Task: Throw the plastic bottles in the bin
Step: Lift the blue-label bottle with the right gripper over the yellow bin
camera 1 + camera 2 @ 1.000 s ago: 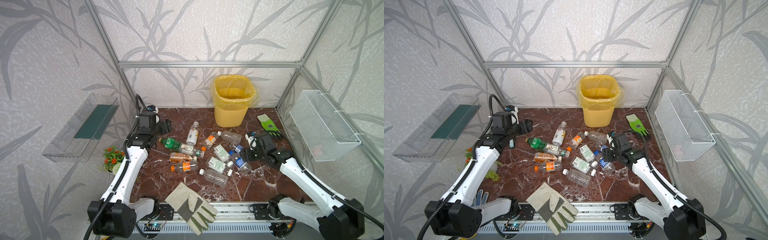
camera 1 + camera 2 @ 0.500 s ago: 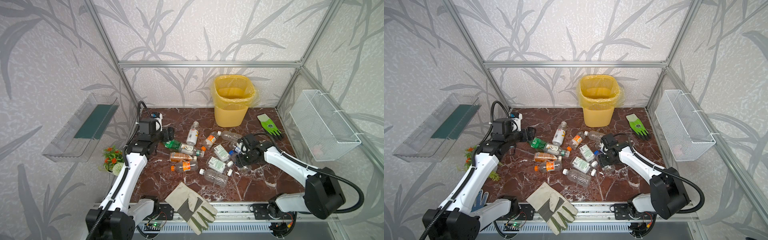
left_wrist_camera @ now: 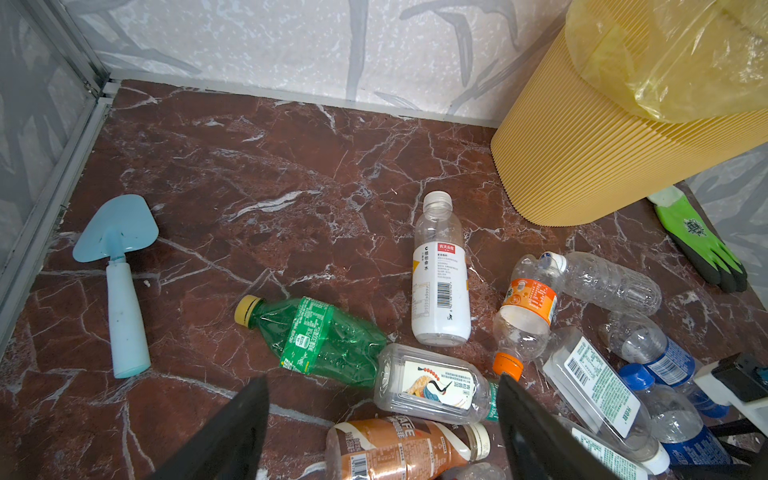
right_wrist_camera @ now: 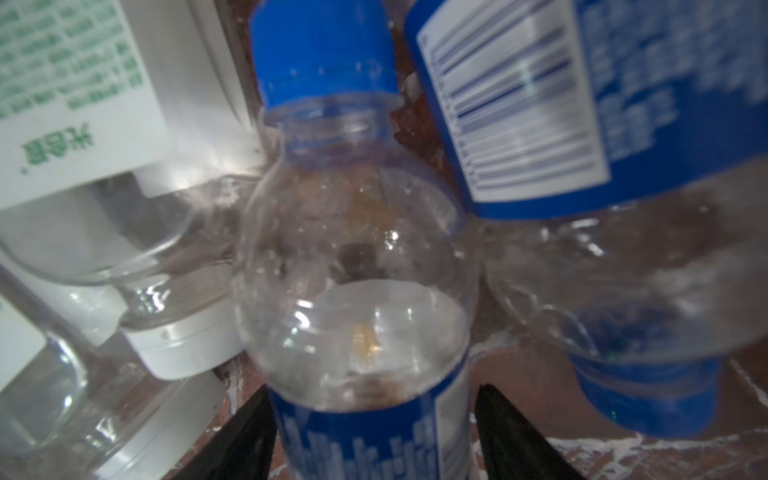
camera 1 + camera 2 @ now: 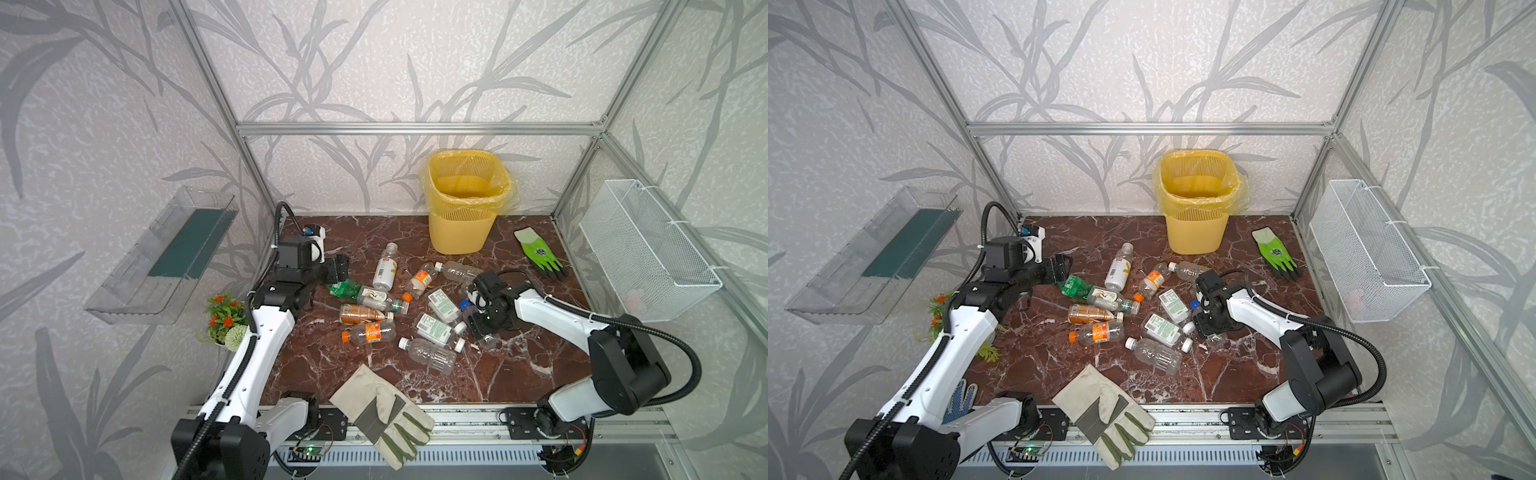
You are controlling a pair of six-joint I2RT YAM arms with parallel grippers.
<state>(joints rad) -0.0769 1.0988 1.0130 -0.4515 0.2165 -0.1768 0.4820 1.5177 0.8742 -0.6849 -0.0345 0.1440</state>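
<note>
On my screen the table top (image 5: 361, 232) looks like polished red-brown marble with white veins. The bottles (image 3: 440, 286) lying on it are thin, glossy plastic, mostly clear, with smooth printed labels, and the green bottle (image 3: 324, 336) is crumpled. The bin (image 5: 461, 232) is matt yellow plastic, finely ribbed below and latticed above, lined with a thin, crinkled, see-through bag (image 3: 665, 62). I also make out a white wire-mesh metal basket (image 5: 648, 257), brushed metal frame bars (image 5: 415, 129), a coarse cloth glove (image 5: 382, 415), a matt pale-blue plastic trowel (image 3: 120, 291) and rough-textured wallpaper (image 5: 415, 62).
</note>
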